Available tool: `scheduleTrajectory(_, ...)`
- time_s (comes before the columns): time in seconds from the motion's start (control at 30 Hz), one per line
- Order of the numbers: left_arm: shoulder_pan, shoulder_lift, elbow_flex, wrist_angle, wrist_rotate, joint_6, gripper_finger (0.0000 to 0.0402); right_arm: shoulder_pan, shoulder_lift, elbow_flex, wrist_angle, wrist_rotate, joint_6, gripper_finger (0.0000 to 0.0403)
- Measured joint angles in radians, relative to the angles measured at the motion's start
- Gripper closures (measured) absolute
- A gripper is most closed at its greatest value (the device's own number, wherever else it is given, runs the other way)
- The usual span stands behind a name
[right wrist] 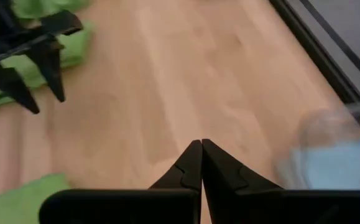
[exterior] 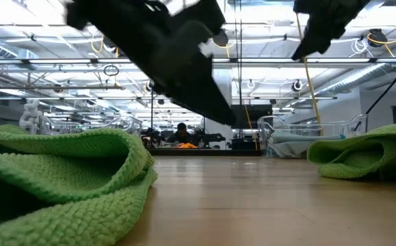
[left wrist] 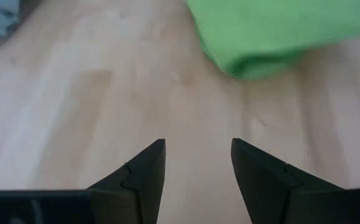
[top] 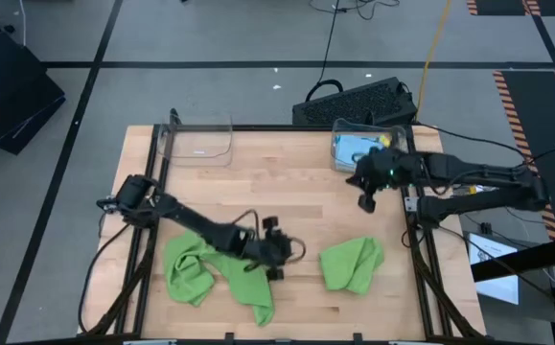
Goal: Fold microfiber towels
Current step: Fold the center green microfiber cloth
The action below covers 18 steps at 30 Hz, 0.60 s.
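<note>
Towels, two lime green point(top: 210, 273) point(top: 352, 264), lie low on the wooden worktop point(top: 287, 182); left gripper point(top: 298, 251) parted and empty, right gripper point(top: 366, 204) closed, empty.

Overhead looks straight down; low camera skims the table point(exterior: 252, 205) (wrist cameras face it closely).

- Wooden table point(top: 287, 172), pale planks, framed by dark rails.
- Clear plastic bin point(top: 198, 140) at the far left corner of the table.
- Second clear bin point(top: 346, 136) at the far right corner, light blue contents inside; blurred in the right wrist view point(right wrist: 335, 149).
- Black ribbed case point(top: 354, 101) on the floor just beyond the far edge.
- Yellow cable point(top: 434, 38) and black cable point(top: 330, 38) trailing across the grey floor.
- Orange-and-black hazard tape point(top: 521, 96) on the floor at right.
- Person point(exterior: 181, 131) far off in the room behind, seen in the low view.
</note>
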Motion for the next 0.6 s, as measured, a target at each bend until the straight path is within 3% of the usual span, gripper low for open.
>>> scheduleTrajectory(0.23,-0.15,0.0,0.084,-0.206,-0.058,-0.193,0.0218,0.242,0.022,-0.069,0.207,0.057,0.032,0.0402)
scheduleTrajectory(0.37,-0.221,-0.001,0.152,-0.286,-0.063,-0.226,0.0217,0.333,0.039,-0.123,0.325,0.058,0.042,0.0402)
scheduleTrajectory(0.6,-0.323,-0.001,0.16,-0.352,-0.086,-0.333,0.0217,0.456,0.073,-0.253,0.535,0.056,-0.004,0.0403)
